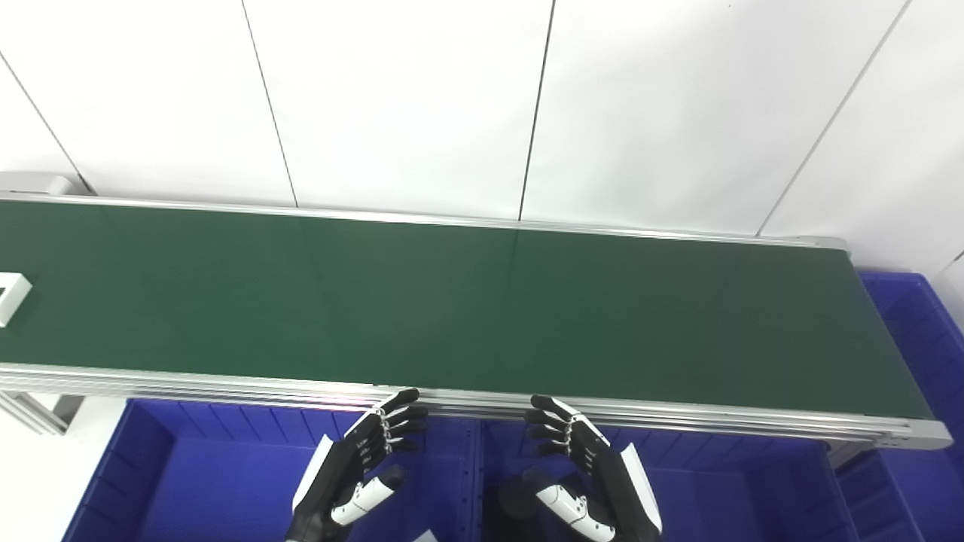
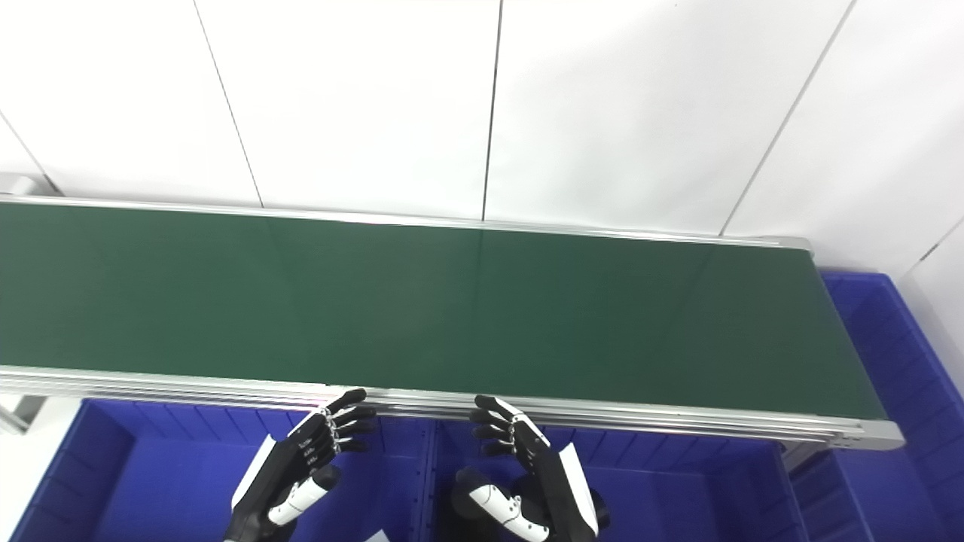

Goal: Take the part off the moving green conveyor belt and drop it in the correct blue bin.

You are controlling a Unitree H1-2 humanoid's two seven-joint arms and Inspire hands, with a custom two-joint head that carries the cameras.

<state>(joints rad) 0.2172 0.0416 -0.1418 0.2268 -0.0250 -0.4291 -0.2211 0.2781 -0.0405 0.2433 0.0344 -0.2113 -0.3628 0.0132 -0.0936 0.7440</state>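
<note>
A white part (image 1: 10,296) lies on the green conveyor belt (image 1: 452,301) at the far left edge of the left eye view; it is cut off by the frame and out of the right eye view. My left hand (image 1: 360,467) is open and empty, held below the belt's near rail, over the left blue bin (image 1: 188,482). My right hand (image 1: 580,470) is open and empty, beside it over the right blue bin (image 1: 723,497). Both hands are far to the right of the part.
The belt's aluminium rail (image 1: 678,414) runs just above the fingertips. A third blue bin (image 1: 919,339) stands past the belt's right end. White wall panels stand behind the belt. A small white object (image 2: 374,537) shows at the bottom edge in the left bin.
</note>
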